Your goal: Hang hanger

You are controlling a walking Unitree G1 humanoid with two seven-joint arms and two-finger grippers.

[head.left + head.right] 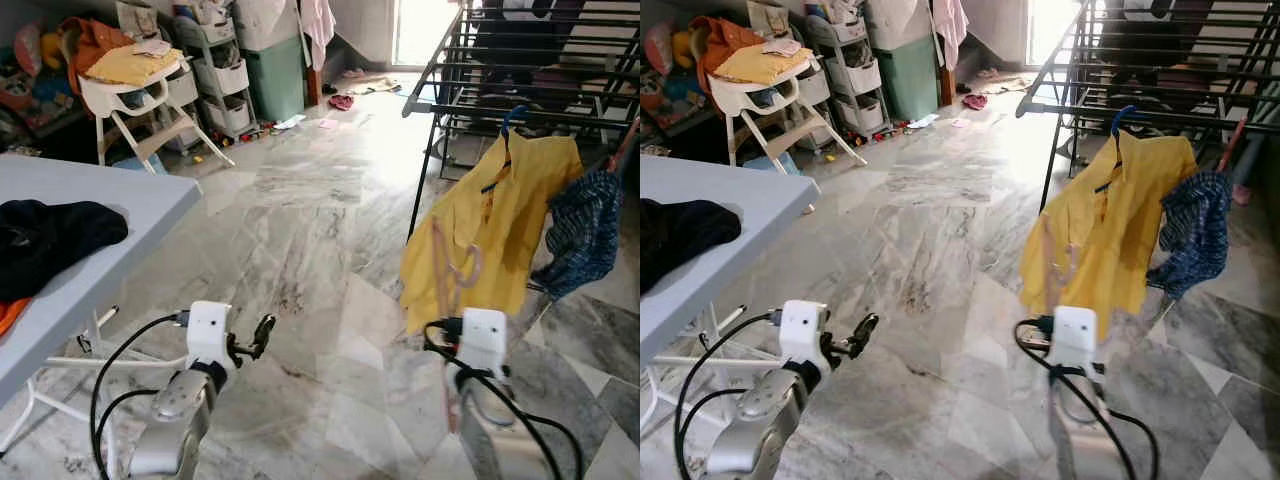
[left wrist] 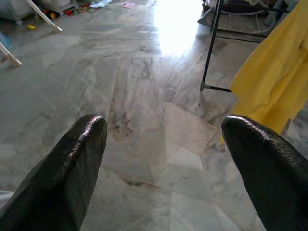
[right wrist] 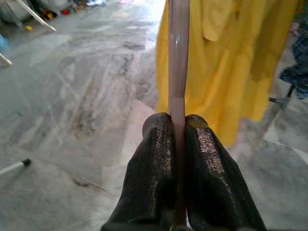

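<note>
The right gripper [image 3: 178, 127] is clamping a pinkish hanger [image 1: 452, 268], probably bare, near the drying rack [image 1: 520, 60]; hanging is still pending. The left gripper [image 2: 163, 159] is gaping, holding nothing.

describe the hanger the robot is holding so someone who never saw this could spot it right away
Find the black drying rack on the right, then the yellow shirt hanging from its near rail. In front of the shirt, the right gripper pinches a thin pinkish-tan hanger. Unlike the blue hanger carrying the shirt, it is bare.

Sunlit grey marble floor [image 1: 300, 230], pale table [image 1: 90, 250] on the left, white high chair [image 1: 140, 95], shelves [image 1: 215, 70] behind.
</note>
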